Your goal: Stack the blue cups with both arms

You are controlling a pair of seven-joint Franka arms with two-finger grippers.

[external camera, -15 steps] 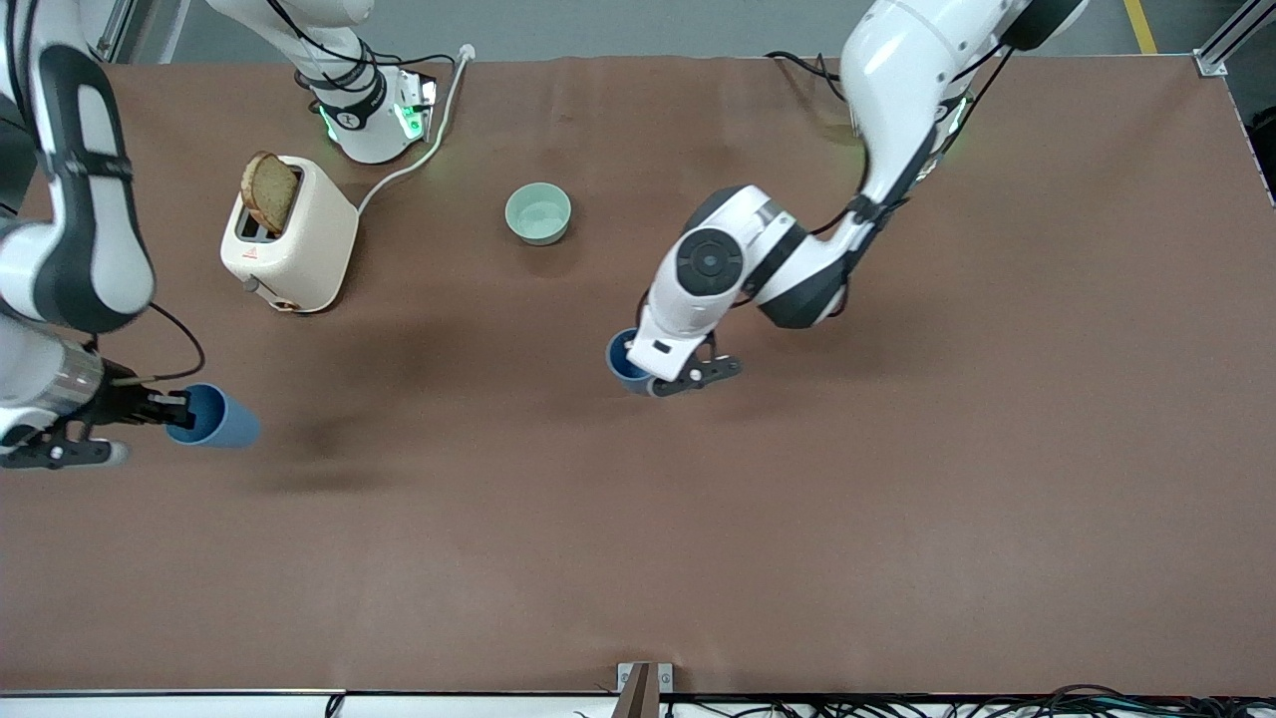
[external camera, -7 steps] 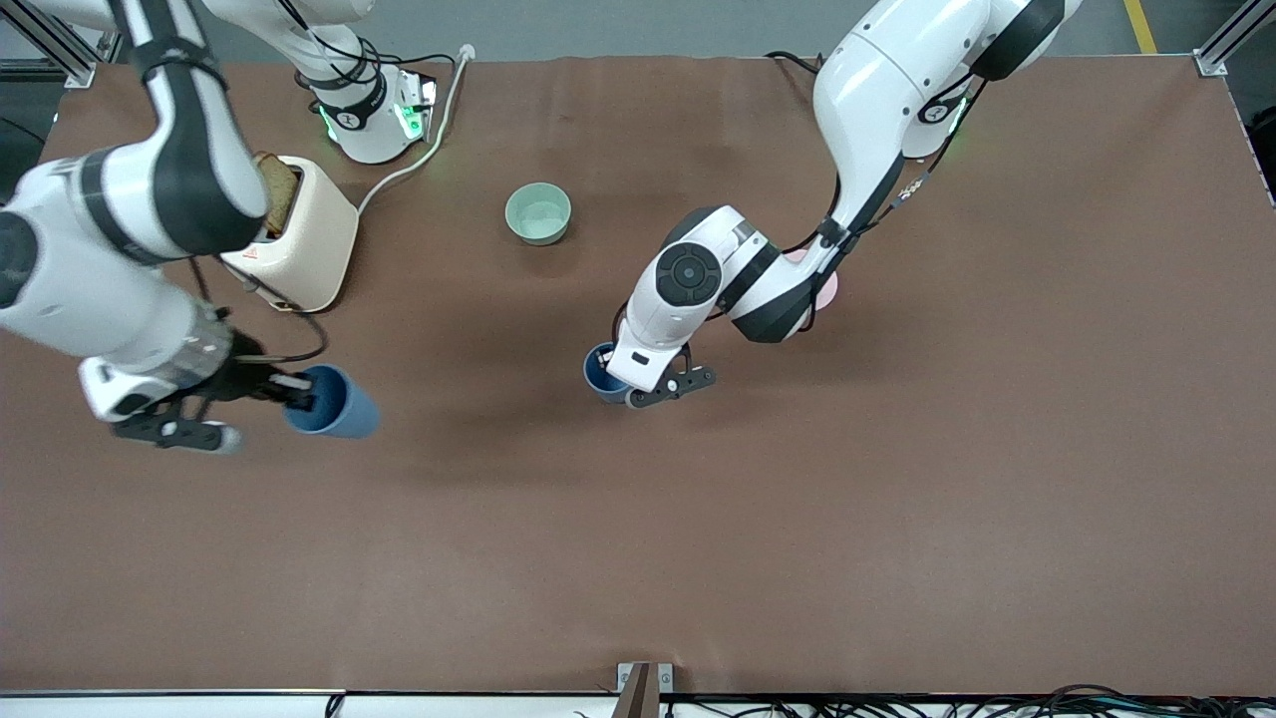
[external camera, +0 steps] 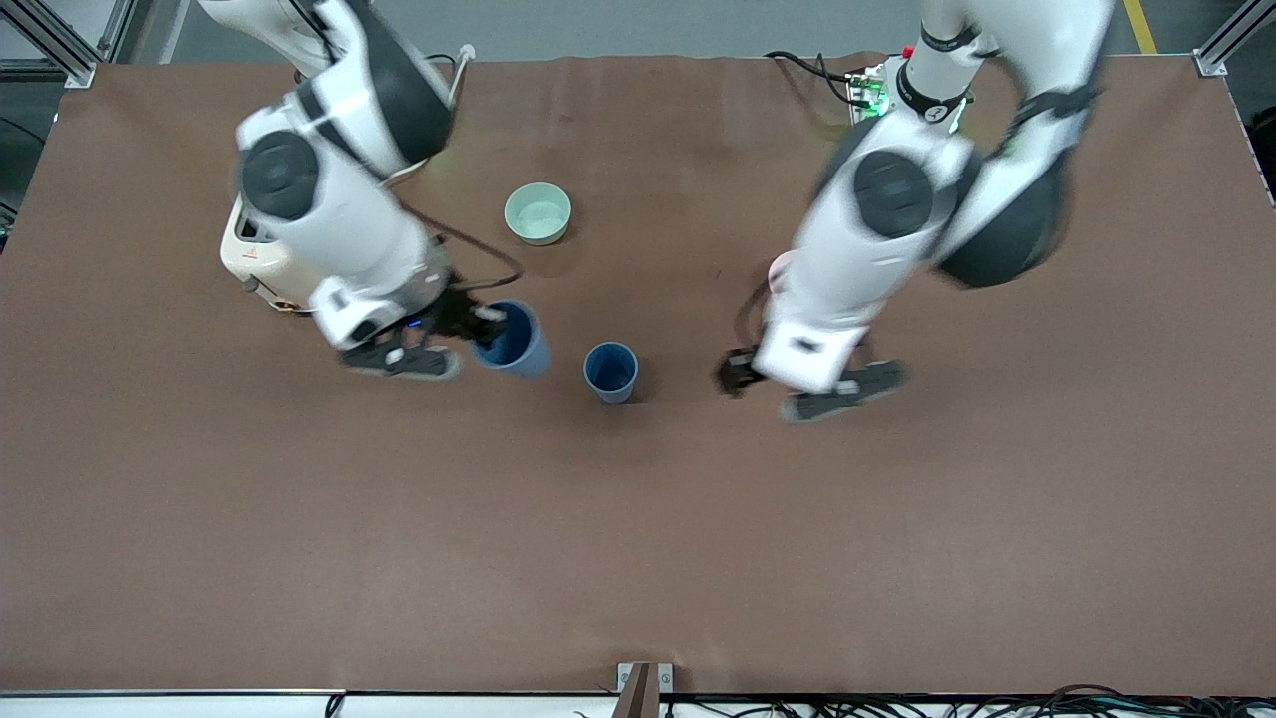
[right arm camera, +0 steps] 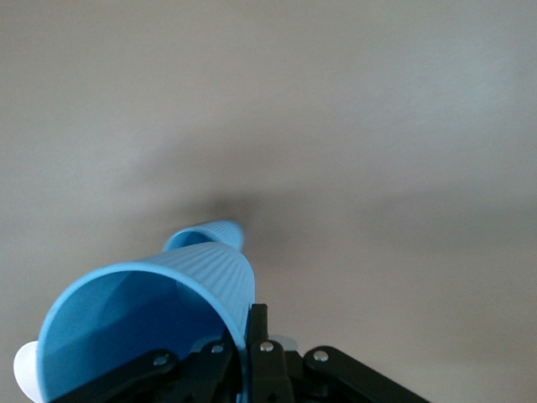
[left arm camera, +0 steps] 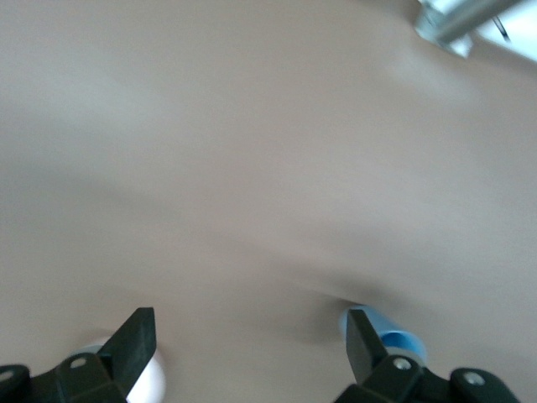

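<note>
One blue cup [external camera: 610, 371] stands upright and alone on the brown table near the middle. My right gripper [external camera: 493, 327] is shut on the rim of the second blue cup [external camera: 518, 341] and holds it tilted high above the table, beside the standing cup, toward the right arm's end. In the right wrist view the held cup [right arm camera: 151, 327] fills the lower corner, with the standing cup [right arm camera: 205, 238] past it. My left gripper [external camera: 736, 374] is open and empty, apart from the standing cup, toward the left arm's end. In the left wrist view its fingers [left arm camera: 134, 340] are wide apart, and the standing cup [left arm camera: 398, 338] shows beside one of them.
A pale green bowl [external camera: 538, 213] sits farther from the front camera than the cups. A pink bowl [external camera: 779, 267] is mostly hidden under the left arm. A cream toaster [external camera: 249, 261] is largely hidden under the right arm.
The right arm has carried its cup from the table's right-arm end to beside the standing cup. The left gripper has let go of the standing cup and drawn away toward its own end.
</note>
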